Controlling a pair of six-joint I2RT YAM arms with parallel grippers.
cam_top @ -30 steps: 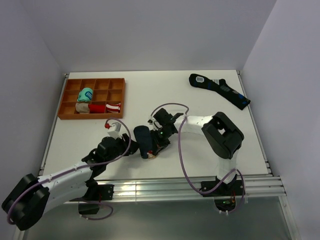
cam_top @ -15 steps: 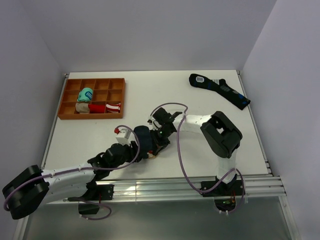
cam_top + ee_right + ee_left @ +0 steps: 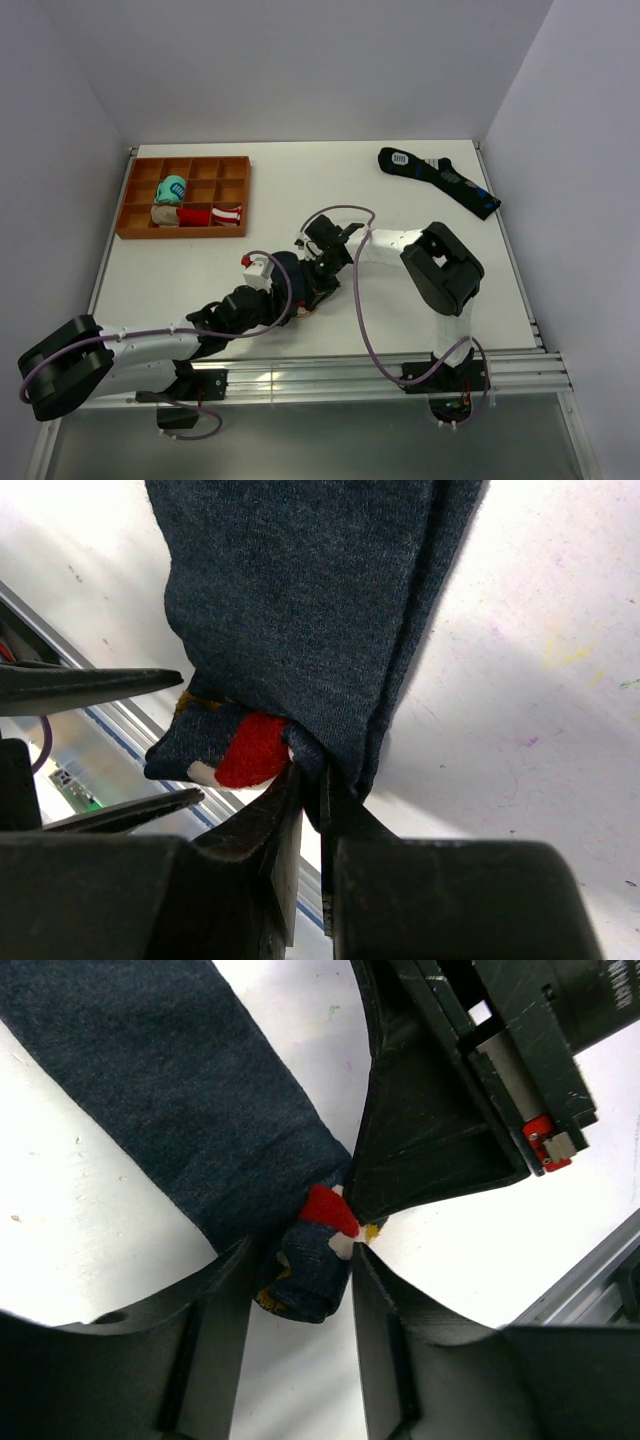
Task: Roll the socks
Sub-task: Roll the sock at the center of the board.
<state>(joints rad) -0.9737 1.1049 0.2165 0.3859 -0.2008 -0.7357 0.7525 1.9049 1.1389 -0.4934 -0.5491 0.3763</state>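
Socks (image 3: pixel 283 270) lay mid-tabletop (image 3: pixel 300 190), toward near edge. Left tool (image 3: pixel 300 1270) straddled socks' near end from left; right tool (image 3: pixel 306 780) pinched same end from right. Tray (image 3: pixel 247 190) far left, rolled bundles (image 3: pixel 172 188) in it. Long sock (image 3: pixel 440 180) far right.

The left arm (image 3: pixel 140 350) and right arm (image 3: pixel 395 243) share one build: white tube links between bulky black joint housings, each trailed by a thin purple cable (image 3: pixel 359 310). A small red-and-white block (image 3: pixel 254 264) tops the left wrist. The left gripper (image 3: pixel 300 1252) has matte black, grooved fingers. The right gripper (image 3: pixel 310 775) is black too, and its body bears a red stub (image 3: pixel 541 1130) beside a pale strip.
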